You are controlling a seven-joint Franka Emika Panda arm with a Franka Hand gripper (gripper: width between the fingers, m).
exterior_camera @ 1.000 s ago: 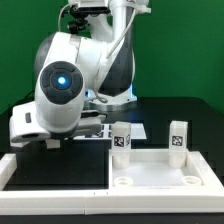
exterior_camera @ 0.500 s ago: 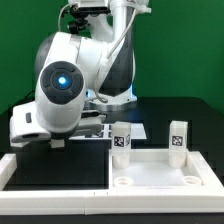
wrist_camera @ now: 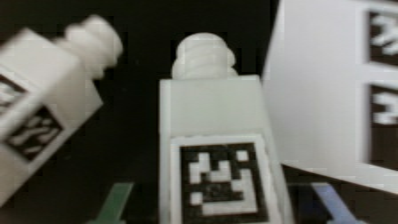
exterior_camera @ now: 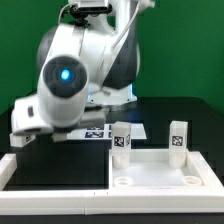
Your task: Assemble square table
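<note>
2 legs on sq top, 2 loose legs near marker board, claw astride one, closed on it

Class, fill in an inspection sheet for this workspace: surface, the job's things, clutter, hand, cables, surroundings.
Surface: black tabletop, with white border rails along its edges.
Job's things: square top at the exterior view's right. First upright leg and second upright leg stand on its far corners; the near-corner sockets are empty. The wrist view shows a centre leg and a tilted leg beside it, apart.
Clutter: nothing seen.
Hand: the hand is closed on the centre leg, its fingers either side of it.
Cables: a white cable along the robot arm.
Surroundings: marker board and green backdrop.
</note>
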